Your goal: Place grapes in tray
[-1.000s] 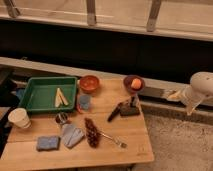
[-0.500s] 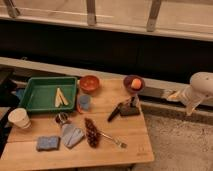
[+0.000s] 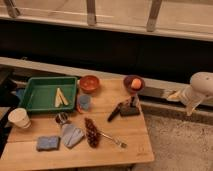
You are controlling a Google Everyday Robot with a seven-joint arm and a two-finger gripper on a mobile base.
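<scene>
High view down onto table [image 3: 134, 136]; fairly distant (hand [image 3: 171, 94] far right)

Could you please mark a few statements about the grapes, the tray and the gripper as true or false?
1. The grapes lie in the tray. False: they lie on the table, beside the fork.
2. The gripper is to the right of the table, away from the grapes. True.
3. The gripper holds the grapes. False: it is open and empty.
4. An orange fruit sits in a bowl. True.
</scene>
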